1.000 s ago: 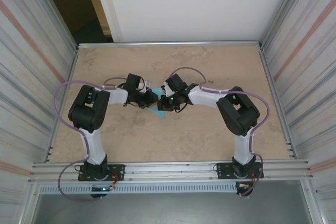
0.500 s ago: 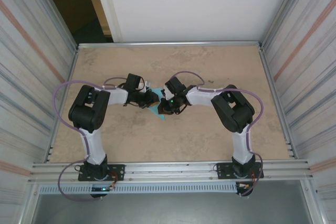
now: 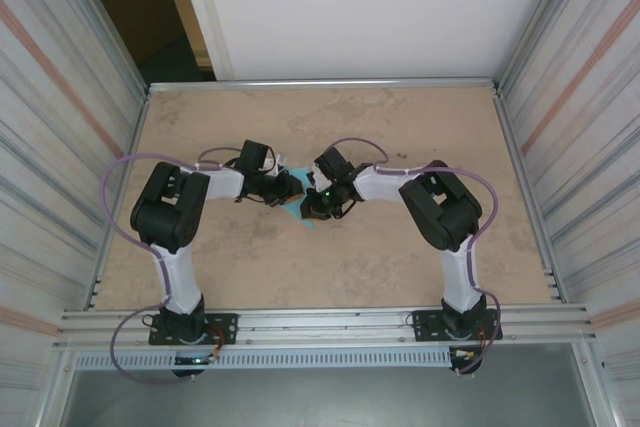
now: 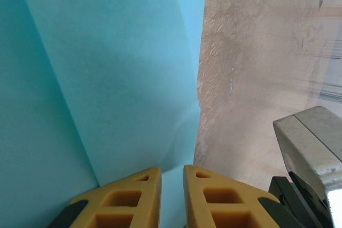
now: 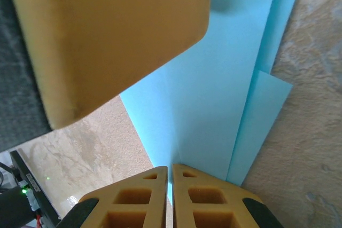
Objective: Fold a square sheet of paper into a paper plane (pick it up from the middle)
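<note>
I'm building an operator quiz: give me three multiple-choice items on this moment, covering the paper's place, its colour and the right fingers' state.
1. The sheet of paper lies: A on the near rail; B mid-table between the left fingers and right fingers; C by the far wall.
2. Its colour: A white; B red; C light blue.
3. The right fingers are: A closed on the paper; B wide open; C empty.
B, the top view shows it between the fingers; C, every view shows light blue; C, the right wrist view shows them pinching nothing.
</note>
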### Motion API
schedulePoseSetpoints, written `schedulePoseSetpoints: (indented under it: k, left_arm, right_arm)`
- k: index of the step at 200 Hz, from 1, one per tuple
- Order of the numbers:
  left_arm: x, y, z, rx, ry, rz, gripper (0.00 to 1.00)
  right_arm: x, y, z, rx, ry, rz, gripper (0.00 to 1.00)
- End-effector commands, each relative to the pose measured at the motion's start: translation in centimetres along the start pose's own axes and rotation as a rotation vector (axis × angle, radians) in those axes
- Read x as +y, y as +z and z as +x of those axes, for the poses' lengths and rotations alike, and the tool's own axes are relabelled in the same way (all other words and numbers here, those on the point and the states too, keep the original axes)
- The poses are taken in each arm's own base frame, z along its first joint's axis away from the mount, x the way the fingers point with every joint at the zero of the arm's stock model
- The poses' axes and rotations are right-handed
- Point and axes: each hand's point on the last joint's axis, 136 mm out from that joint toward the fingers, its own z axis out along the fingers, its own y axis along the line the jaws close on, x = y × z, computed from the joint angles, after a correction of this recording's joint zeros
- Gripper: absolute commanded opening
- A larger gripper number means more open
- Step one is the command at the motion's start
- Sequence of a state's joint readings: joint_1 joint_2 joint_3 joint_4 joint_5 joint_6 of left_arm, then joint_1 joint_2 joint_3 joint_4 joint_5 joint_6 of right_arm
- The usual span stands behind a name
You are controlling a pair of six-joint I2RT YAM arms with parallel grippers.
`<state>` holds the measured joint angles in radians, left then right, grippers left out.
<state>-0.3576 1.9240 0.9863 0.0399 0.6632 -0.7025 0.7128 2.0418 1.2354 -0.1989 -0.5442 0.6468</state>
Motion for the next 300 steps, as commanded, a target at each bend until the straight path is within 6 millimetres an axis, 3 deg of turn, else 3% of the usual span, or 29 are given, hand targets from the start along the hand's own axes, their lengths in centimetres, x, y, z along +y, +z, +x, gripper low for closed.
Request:
schedulePoseSetpoints:
  k: [1,46,106,152,168,198,213,254,300]
  left_arm:
    - [0.8,0.1,0.8,0.025,-0.014,-0.033,0.19]
    - [2.3,0.3,1.2,0.042,-0.042,-0.098,0.19]
    - [5.0,0.4,1.9,0.063,-0.091,-0.206,0.18]
    - [5.0,0.6,2.0,0.069,-0.096,-0.198,0.17]
    - [4.6,0.6,1.9,0.067,-0.089,-0.185,0.17]
    - [3.9,0.5,1.7,0.065,-0.079,-0.166,0.17]
    - [3.7,0.5,1.7,0.068,-0.076,-0.158,0.17]
    - [3.2,0.6,1.5,0.060,-0.077,-0.140,0.18]
    - [2.2,0.3,1.3,0.055,-0.069,-0.112,0.18]
  right_arm:
    - [-1.5,0.8,0.8,0.038,0.043,0.034,0.10]
    - [-2.9,1.0,1.9,0.064,0.065,0.055,0.10]
    - [-1.5,-1.0,4.6,0.100,0.045,0.001,0.10]
    - [-1.9,-1.9,5.9,0.100,0.048,0.006,0.12]
    - [-1.3,-2.8,5.6,0.073,0.020,-0.018,0.13]
    - [0.3,-6.8,2.4,-0.118,-0.044,-0.060,0.14]
    - [0.5,-7.8,1.3,-0.174,-0.057,-0.055,0.15]
    - [2.0,-5.3,0.5,-0.131,-0.117,-0.013,0.13]
    - [1.8,-2.1,-0.6,-0.093,-0.108,0.013,0.12]
